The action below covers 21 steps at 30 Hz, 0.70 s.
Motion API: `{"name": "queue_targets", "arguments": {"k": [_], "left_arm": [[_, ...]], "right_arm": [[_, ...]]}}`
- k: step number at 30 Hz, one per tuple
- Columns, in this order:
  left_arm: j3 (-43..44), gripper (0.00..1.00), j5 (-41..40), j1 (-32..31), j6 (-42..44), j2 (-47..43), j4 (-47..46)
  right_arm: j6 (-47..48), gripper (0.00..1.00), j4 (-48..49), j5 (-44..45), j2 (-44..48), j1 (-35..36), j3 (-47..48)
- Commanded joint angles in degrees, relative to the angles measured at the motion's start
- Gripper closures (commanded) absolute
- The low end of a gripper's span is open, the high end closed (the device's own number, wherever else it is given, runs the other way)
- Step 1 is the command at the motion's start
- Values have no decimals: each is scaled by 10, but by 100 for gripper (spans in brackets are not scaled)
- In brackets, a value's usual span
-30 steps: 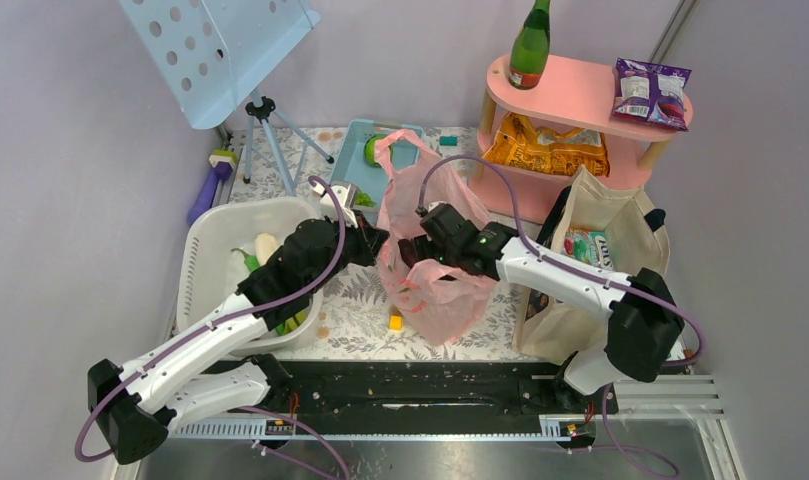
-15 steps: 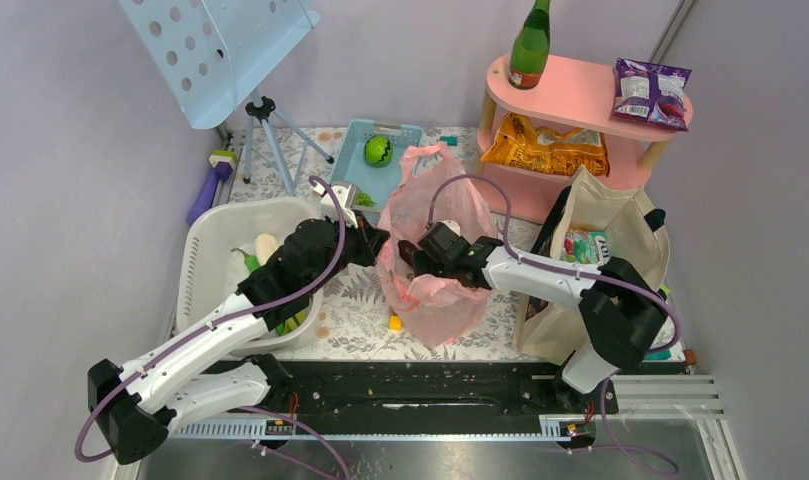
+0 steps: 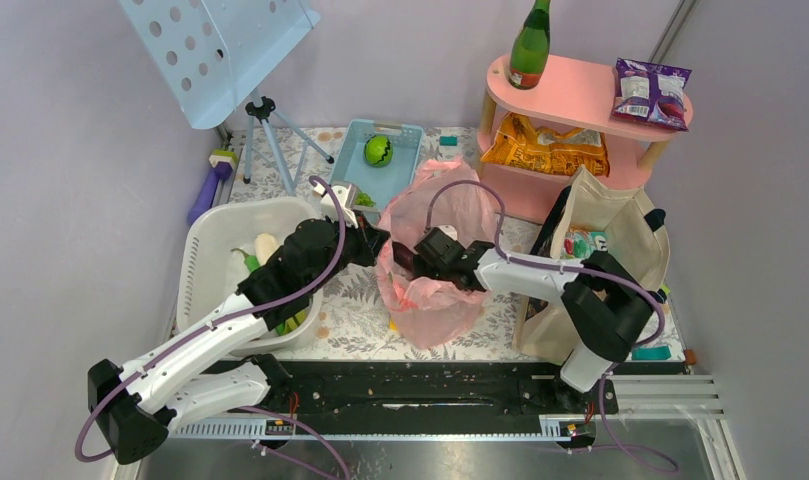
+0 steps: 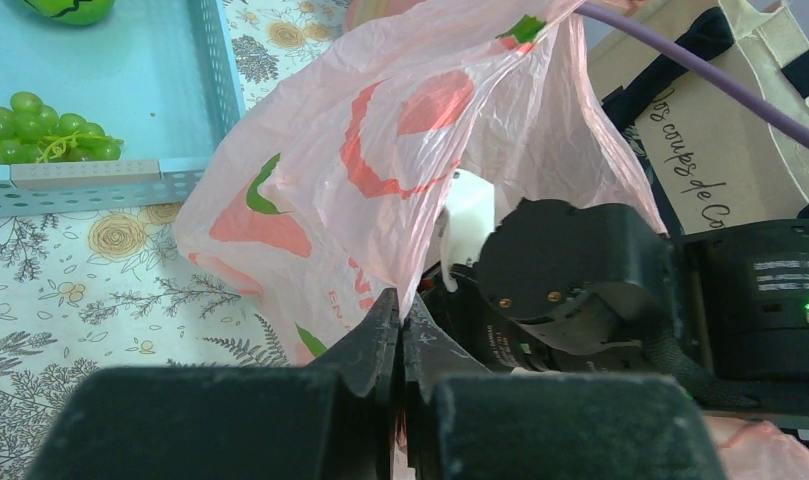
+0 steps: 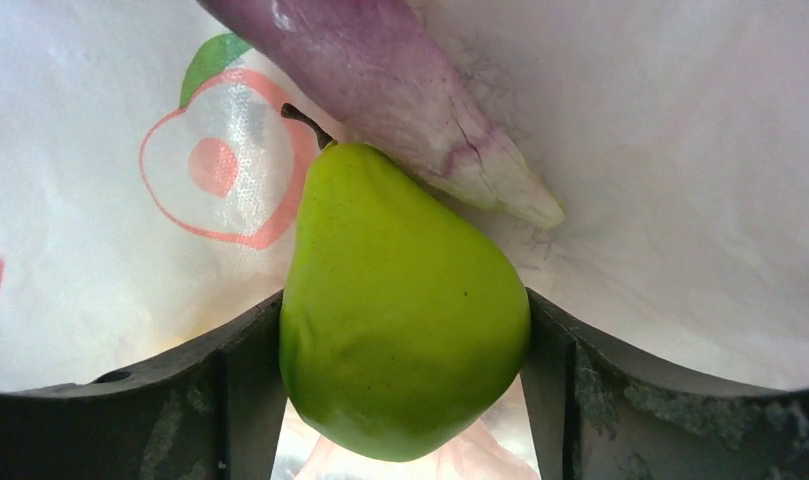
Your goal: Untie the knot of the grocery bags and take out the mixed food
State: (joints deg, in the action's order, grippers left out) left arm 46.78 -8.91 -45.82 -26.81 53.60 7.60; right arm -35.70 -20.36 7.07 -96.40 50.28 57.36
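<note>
The pink plastic bag (image 3: 460,205) stands open mid-table and also fills the left wrist view (image 4: 380,130). My left gripper (image 3: 378,240) is shut on the bag's left rim (image 4: 401,310) and holds it up. My right gripper (image 3: 420,258) is down inside the bag. In the right wrist view its fingers press both sides of a yellow-green pear (image 5: 405,300), which lies against a purple aubergine (image 5: 380,80). The beige tote (image 3: 620,230) with black handles stands at the right, a multicoloured snack packet (image 3: 585,245) showing in its mouth.
A white basin (image 3: 205,250) holding vegetables (image 3: 265,250) sits left. A blue tray (image 3: 405,130) with a green fruit (image 3: 378,150) and grapes (image 4: 40,125) is behind. A pink shelf (image 3: 570,90) carries a green bottle (image 3: 530,40), purple packet (image 3: 652,92) and orange packets (image 3: 545,150). A music stand (image 3: 220,50) is back left.
My right gripper has pushed deeper into the pink bag. The bag's top has sagged, uncovering the green fruit in the tray. My left arm has held still.
</note>
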Motion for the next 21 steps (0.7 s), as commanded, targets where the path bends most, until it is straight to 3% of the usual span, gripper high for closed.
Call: {"name": "queue_targets", "arguments": {"k": [1,11,21], "left_arm": [[-2,100,-3,3,5,-5,-24],[-13,100,60,5,42,8,-40],[1,100,65,5,53,33,-49]], "right_arm": [[-7,55,1,25,81,6,-3],[29,57,-20,47,219,-19,63],[100,57,37,-130,310,-76,107]]}}
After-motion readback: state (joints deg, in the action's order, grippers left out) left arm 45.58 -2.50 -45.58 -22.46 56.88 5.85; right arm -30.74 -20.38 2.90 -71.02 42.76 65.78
